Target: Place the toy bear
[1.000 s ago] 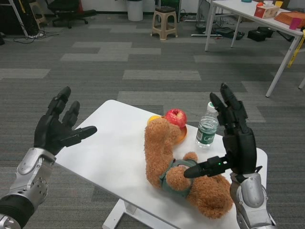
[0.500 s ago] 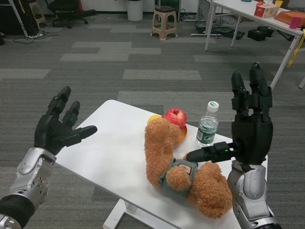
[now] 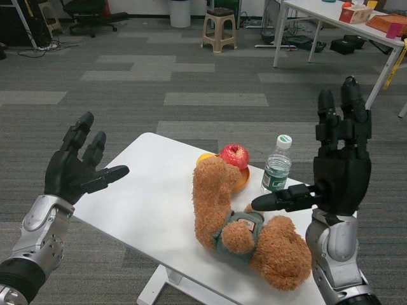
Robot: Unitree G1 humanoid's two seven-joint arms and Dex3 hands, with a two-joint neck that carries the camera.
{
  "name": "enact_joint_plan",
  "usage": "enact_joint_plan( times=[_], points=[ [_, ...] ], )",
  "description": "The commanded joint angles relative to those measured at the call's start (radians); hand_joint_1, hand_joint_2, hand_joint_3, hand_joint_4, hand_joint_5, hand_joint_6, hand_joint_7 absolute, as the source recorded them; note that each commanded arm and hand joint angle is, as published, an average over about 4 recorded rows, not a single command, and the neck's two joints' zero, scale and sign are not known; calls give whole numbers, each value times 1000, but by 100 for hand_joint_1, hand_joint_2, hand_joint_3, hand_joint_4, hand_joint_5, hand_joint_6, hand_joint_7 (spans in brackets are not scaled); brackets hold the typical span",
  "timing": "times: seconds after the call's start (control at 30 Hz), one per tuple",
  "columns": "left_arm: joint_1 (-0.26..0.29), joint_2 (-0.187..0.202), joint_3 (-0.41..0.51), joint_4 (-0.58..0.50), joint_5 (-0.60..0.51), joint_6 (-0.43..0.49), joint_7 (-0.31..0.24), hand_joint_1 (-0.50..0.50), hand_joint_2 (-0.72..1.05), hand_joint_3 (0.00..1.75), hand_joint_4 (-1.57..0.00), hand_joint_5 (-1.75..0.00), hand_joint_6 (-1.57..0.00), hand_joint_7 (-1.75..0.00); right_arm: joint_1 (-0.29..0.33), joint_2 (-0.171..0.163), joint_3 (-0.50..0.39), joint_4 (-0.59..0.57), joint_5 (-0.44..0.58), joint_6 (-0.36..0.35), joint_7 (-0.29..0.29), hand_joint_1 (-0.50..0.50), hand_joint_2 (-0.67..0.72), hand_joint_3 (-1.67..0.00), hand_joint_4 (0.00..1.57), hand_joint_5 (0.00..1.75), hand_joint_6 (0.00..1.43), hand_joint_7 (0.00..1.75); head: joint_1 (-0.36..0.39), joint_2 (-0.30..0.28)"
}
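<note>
Bear (image 3: 248,238) lies on desk (image 3: 143,203), near front edge, beside apple (image 3: 234,155) and bottle (image 3: 276,166) | right hand (image 3: 337,168) raised above bear, fingers apart, empty | left hand (image 3: 76,168) at desk's left edge, fingers apart, empty

One brown toy bear (image 3: 251,238) lies on the white surface (image 3: 146,203). There is one red apple (image 3: 234,156), sitting on one orange plate (image 3: 241,180), and one clear water bottle (image 3: 276,166) with a green label. Two black hands are in view: the left hand (image 3: 73,170) and the right hand (image 3: 334,171). Behind, there is one plastic stool (image 3: 219,28), one white bin (image 3: 180,13), and one further white surface (image 3: 343,22) at the upper right.
</note>
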Motion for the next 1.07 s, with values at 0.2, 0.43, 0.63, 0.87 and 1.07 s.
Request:
enact_joint_plan(
  times=[0.2, 0.43, 0.63, 0.87, 1.07],
  points=[
    [-1, 13, 9, -16, 4, -6, -1, 46, 52, 4, 0, 0, 0, -14, -14, -18, -8, -11, 11, -4, -11, -46, 28, -8, 0, 10, 0, 14, 3, 7],
    [2, 8, 9, -26, 9, -6, -1, 26, 43, 9, 0, 0, 0, -14, -13, -25, -6, -9, 15, -5, -14, -46, 28, -6, 0, 10, 0, 14, 3, 10],
    [5, 6, 9, -30, 9, -10, -1, -26, -33, 7, 0, 0, 0, -14, -10, -27, -4, -9, 19, -6, -16, -46, 28, -4, 0, 10, 0, 14, 5, 13],
    [11, 3, 12, -30, 8, -20, -1, -41, -72, 9, 0, 0, 0, -17, -8, -27, -2, -9, 19, -7, -23, -46, 28, -8, 0, 10, 0, 14, 8, 14],
    [12, 3, 17, -32, 8, -23, -1, -41, -72, 9, 0, 0, 0, -14, -8, -23, -1, -9, 20, -7, -24, -46, 28, -3, 0, 10, 0, 14, 7, 14]
  ],
)
